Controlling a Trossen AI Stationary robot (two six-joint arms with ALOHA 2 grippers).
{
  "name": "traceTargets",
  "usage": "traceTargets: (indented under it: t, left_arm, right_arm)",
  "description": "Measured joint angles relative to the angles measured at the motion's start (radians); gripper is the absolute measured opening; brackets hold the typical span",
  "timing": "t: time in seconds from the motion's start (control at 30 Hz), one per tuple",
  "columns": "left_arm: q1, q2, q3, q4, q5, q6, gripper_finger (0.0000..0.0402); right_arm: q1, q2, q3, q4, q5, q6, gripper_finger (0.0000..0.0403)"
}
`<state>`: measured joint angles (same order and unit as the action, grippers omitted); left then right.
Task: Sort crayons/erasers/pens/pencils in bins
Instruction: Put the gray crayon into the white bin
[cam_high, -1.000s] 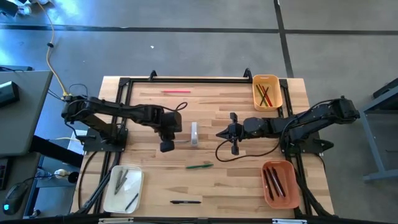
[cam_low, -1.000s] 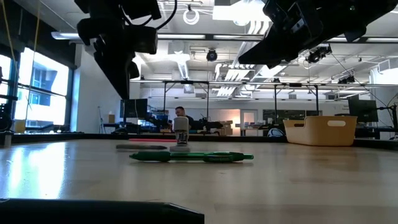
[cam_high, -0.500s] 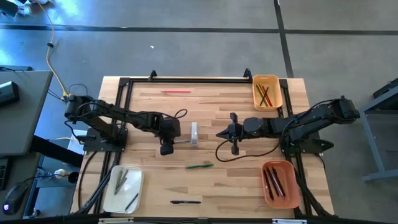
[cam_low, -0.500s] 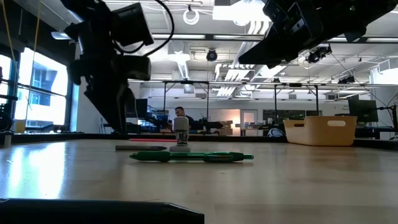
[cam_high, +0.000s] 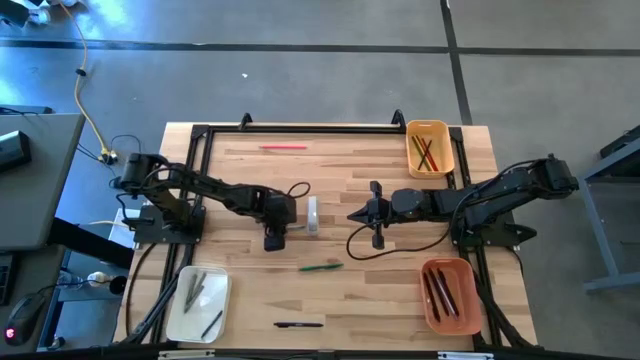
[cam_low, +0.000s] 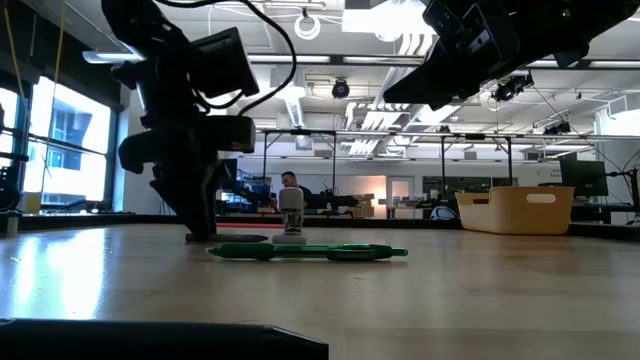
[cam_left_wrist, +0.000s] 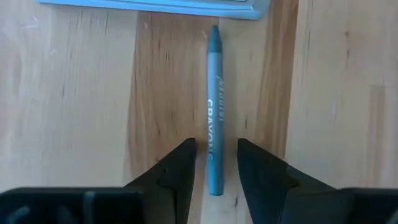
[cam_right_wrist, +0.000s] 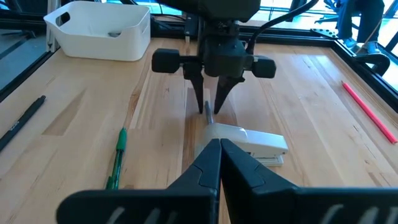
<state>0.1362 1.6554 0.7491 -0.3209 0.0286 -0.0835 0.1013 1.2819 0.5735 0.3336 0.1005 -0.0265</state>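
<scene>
Left end effector (cam_left_wrist: 214, 171) down at bench (cam_high: 380, 290) centre, fingers parted astride blue-grey crayon (cam_left_wrist: 214, 112), not yet clenched. Crayon lies flat just beside white stapler (cam_right_wrist: 252, 143), maybe touching. Risk: off-centre closing rolls crayon away or nudges stapler. Right end effector (cam_right_wrist: 219, 163) clenched, empty, waiting nearby.

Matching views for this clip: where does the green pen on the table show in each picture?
High view: green pen lies at centre, below the left gripper.
Low view: lies across the foreground.
Left wrist view: not in it.
Right wrist view: toward the lower left.
Shared landmark: the white stapler, near the pen.
</scene>
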Motion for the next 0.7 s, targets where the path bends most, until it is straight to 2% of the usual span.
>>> traceTargets:
  t: [0.1, 0.33, 0.5, 0.7]
  left_arm:
    - [0.000, 0.009, 0.003, -0.005, -0.005, 0.011, 0.0090]
    - [0.001, 0.007, 0.003, -0.028, 0.002, 0.042, 0.0011]
    - [0.002, 0.010, 0.026, -0.065, 0.025, 0.053, 0.0011]
    - [-0.001, -0.036, 0.100, -0.242, 0.084, 0.078, 0.0003]
  right_arm:
    - [0.000, 0.000, 0.000, 0.000, 0.000, 0.000, 0.0000]
    - [0.000, 0.000, 0.000, -0.001, 0.000, 0.000, 0.0000]
    - [0.000, 0.000, 0.000, -0.001, 0.000, 0.000, 0.0000]
    - [0.000, 0.000, 0.000, -0.005, 0.000, 0.000, 0.0000]
